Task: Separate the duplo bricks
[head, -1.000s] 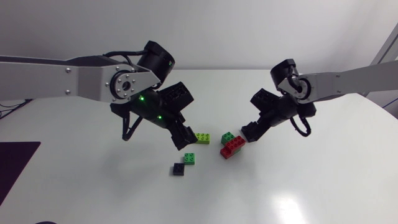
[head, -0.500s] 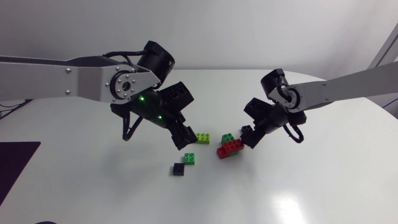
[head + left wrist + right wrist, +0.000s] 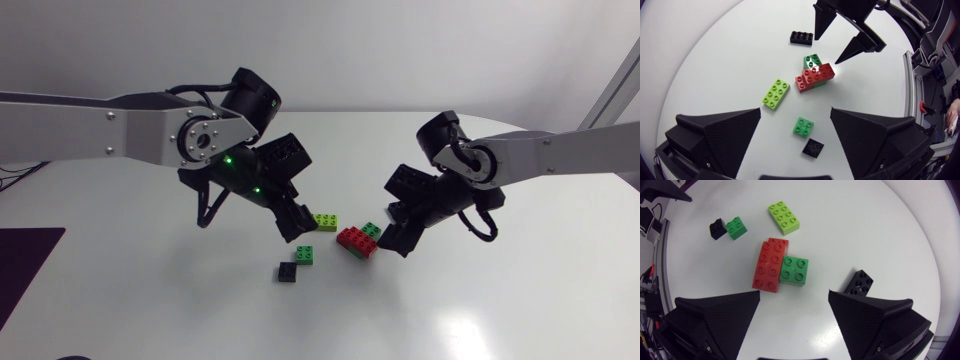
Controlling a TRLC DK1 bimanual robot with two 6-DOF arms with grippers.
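Bare table (image 3: 865, 230) lies between the right end effector (image 3: 794, 300) and red-green stack (image 3: 771, 264); lime brick (image 3: 784, 217) stands just beyond.

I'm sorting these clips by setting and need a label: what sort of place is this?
Probably a robotics lab bench: the left gripper and right gripper hang open over a plain white table, where a red brick joined to a green brick lies near a loose lime brick.

Table (image 3: 200, 310): white and smooth; curved edge
Middle: red brick (image 3: 354, 241) and green brick (image 3: 372, 230) pressed together; lime brick (image 3: 325, 221) flat, near them but apart
Beside these: small green brick (image 3: 303, 255) and small black brick (image 3: 288, 272), close together
Beyond the red one: longer black brick (image 3: 858, 283), alone
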